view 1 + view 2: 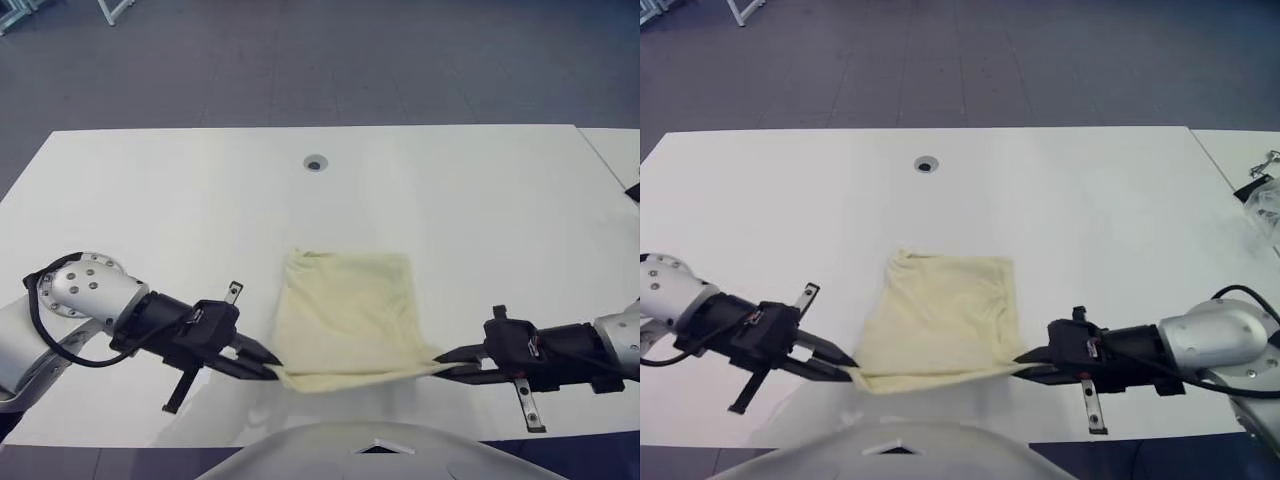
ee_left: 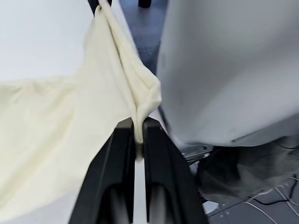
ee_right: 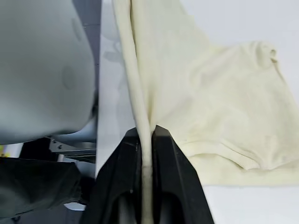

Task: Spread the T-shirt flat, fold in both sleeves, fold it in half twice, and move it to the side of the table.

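A pale yellow T-shirt [image 1: 345, 315], folded into a rough rectangle, lies on the white table [image 1: 200, 200] near its front edge. My left gripper [image 1: 272, 368] is shut on the shirt's near left corner. My right gripper [image 1: 442, 360] is shut on the near right corner. The near edge is stretched taut between the two and lifted slightly off the table. In the left wrist view the black fingers [image 2: 122, 158] pinch a bunched fold of the T-shirt [image 2: 70, 121]. The right wrist view has the fingers [image 3: 163, 158] clamped on a rolled edge of the T-shirt [image 3: 219, 93].
A small round hole [image 1: 315, 163] sits in the table's far middle. A second table edge [image 1: 1240, 160] with dark items [image 1: 1262, 195] on it lies at the far right. Grey floor lies beyond the table.
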